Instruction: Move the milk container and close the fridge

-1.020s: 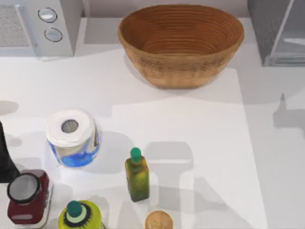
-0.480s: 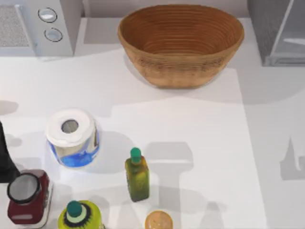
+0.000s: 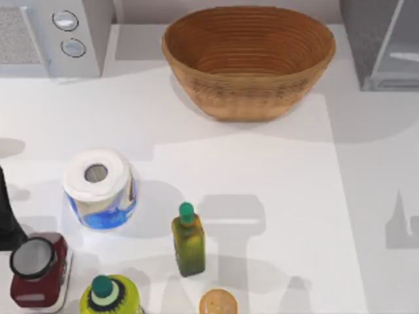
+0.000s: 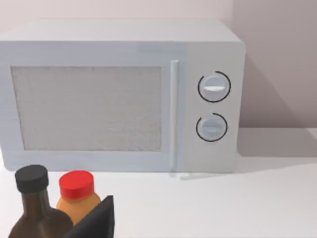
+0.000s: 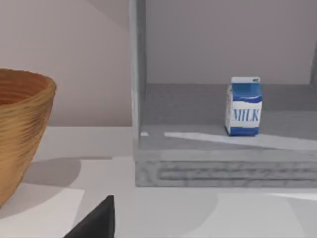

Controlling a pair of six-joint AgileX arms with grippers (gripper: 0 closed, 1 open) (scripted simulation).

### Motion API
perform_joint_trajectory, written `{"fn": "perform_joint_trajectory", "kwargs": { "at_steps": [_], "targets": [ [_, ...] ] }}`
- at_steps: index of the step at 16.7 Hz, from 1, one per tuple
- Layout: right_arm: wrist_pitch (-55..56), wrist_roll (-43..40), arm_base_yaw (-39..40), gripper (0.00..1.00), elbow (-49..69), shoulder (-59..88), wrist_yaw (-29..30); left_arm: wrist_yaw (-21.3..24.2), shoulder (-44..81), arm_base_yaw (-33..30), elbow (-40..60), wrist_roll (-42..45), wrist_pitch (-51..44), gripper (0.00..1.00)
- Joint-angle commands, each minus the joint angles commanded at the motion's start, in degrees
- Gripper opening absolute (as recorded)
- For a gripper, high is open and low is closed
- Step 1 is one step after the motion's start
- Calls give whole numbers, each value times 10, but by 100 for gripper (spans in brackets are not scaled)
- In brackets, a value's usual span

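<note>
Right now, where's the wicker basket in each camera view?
Top view: basket at rear centre, between microwave and fridge.
Left wrist view: this camera faces the microwave instead.
Right wrist view: basket wall, beside the open fridge holding the milk container.
Shared landmark: the fridge, in the top and right wrist views.

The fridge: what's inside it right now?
In the right wrist view, a milk container stands upright on the open fridge floor. The fridge's side wall and the picture's edge hide the rest of the inside.
</note>
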Motion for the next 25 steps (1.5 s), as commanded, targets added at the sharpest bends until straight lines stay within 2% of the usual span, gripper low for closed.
{"fn": "perform_joint_trajectory", "kwargs": {
  "at_steps": [3,6,18,22,25],
  "targets": [
    [-55,-2,0,100,30,-36,1,0,0,0,0,0,0,100],
    [-161,-4,-1,100,83,-100,2,0,0,0,0,0,0,100],
    [-723,-8,1,100,328,-400,5,0,0,0,0,0,0,100],
    [-821,-7,2,100,369,-451,4,0,0,0,0,0,0,100],
    [-837,-6,2,100,376,-459,4,0,0,0,0,0,0,100]
  ]
}}
